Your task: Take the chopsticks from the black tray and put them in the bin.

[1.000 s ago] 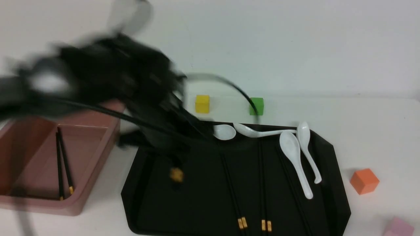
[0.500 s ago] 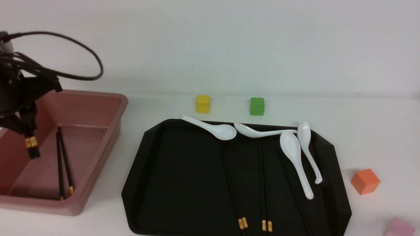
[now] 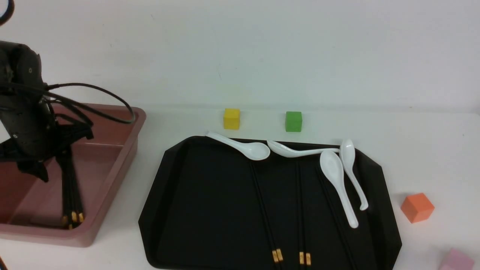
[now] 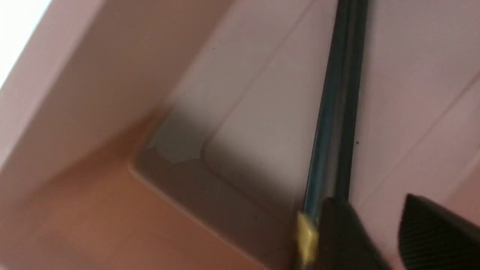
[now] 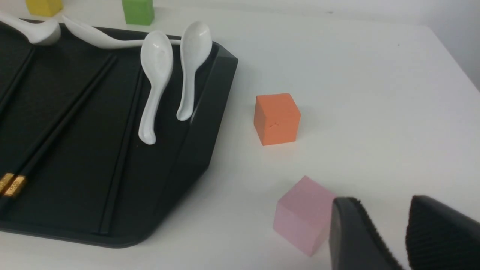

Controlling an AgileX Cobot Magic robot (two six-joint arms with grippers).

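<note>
If the left arm [image 3: 22, 123] lifts carelessly, its spread, empty fingers [image 4: 339, 240] could snag the thin black gold-banded chopsticks [image 3: 71, 191] lying on the floor of the deep dusty-pink plastic bin [image 3: 116, 176] just beside them. More pairs [image 3: 267, 221] wait on the glossy black tray [image 3: 210, 210] beside the bin. The arm hangs tilted down into the bin.

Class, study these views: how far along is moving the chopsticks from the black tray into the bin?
Done: black gold-banded chopsticks lie inside the dusty-pink plastic bin. In hand: nothing; the left end effector hangs open over them, and the right end effector is open and empty too. Remaining: two gold-banded pairs, plus further sticks beside the white ceramic spoons, lie on the glossy black tray.
</note>
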